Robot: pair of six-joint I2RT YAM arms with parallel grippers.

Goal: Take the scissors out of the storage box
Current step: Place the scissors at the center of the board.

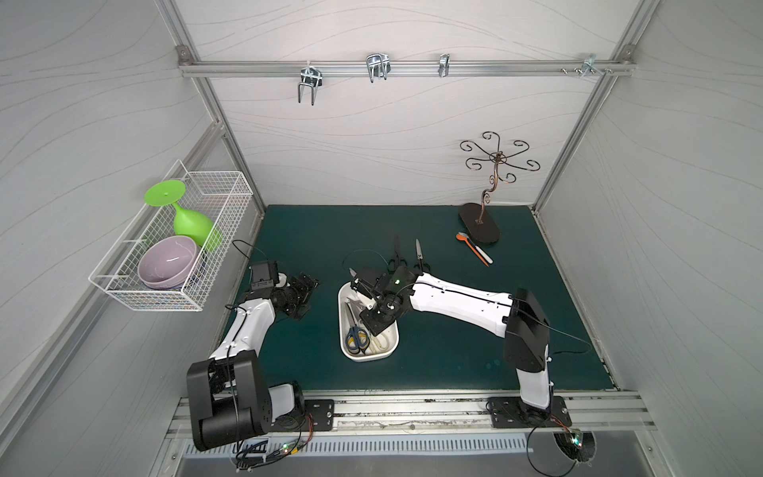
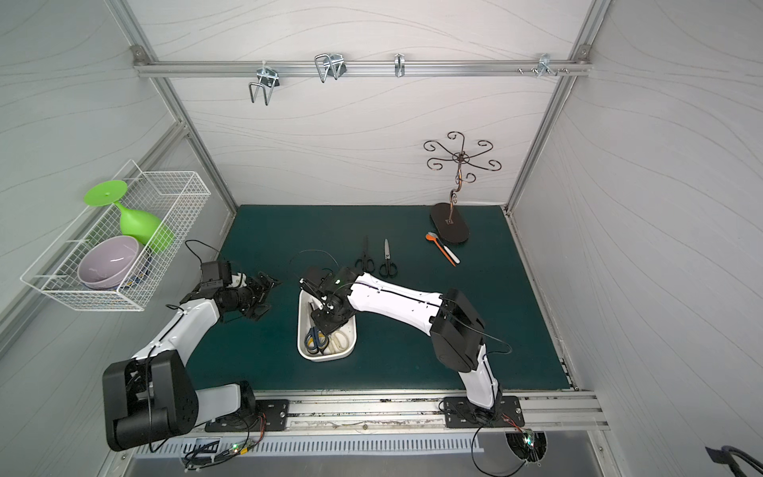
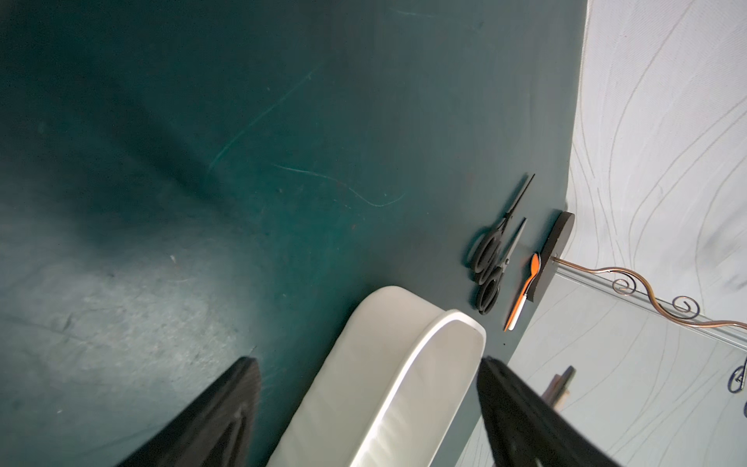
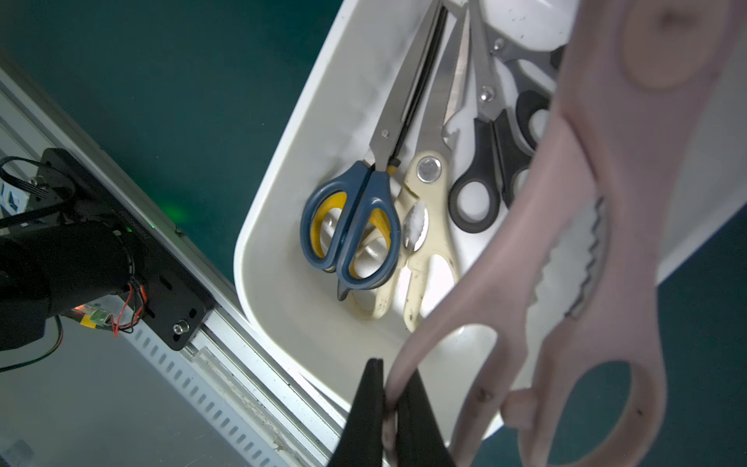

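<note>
**Nearest the lens:** pink scissors, blurred. Only the handles show; the blades are cut off by the frame edge. My right gripper is clamped tight on one pink finger loop and holds the pr. over the storage box. Whether its blades are clear of the box contents, I cannot tell. In both top views my own wrist hides this grip, over the box's far end.

**Inside the box, counted:**
- 1 blue-handled pr., w/ yellow showing in its loops and a dark blade beside its steel one. Separate yellow pr. beneath or just lining: cannot tell.
- 1 cream-handled pr., partly under the blue.
- 2 black-handled: black pr. A in plain sight, black pr. B mostly behind the pink handle.

**Outside the box:**
- 2 more black-handled prs. on the green mat, just beyond the box's far end: black pr. C and black pr. D. They lie side by side, blades pointing away from the box.
- 2 spoons farther beyond the box and to its right: orange spoon and white spoon, lying together.

**Other arm:** my left gripper has jaws wide and empty. It is left of the box, apart from it. Its wrist view shows the fingertips only.
</note>
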